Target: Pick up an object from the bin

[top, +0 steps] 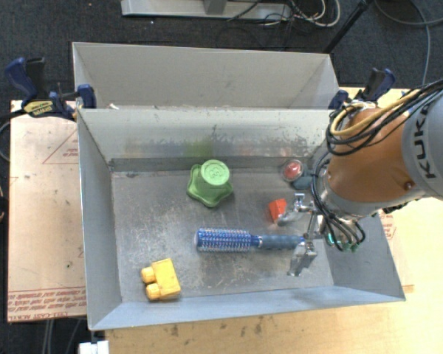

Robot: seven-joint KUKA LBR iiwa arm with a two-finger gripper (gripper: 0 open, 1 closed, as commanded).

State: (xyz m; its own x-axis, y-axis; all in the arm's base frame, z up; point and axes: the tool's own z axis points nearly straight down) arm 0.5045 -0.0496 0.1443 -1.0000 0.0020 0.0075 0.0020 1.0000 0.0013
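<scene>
My gripper is low at the right side of the bin, open, with one finger nearer the front wall and the other farther back. The handle end of a blue hairbrush lies between them; its bristled head points left along the bin floor. I cannot tell whether the fingers touch the handle. A small orange block sits just left of the far finger. A small red round thing lies behind it near the back wall.
A green upturned cup stands at the back middle of the bin. A yellow two-stud block lies at the front left. The arm's orange cover and cables hang over the bin's right wall.
</scene>
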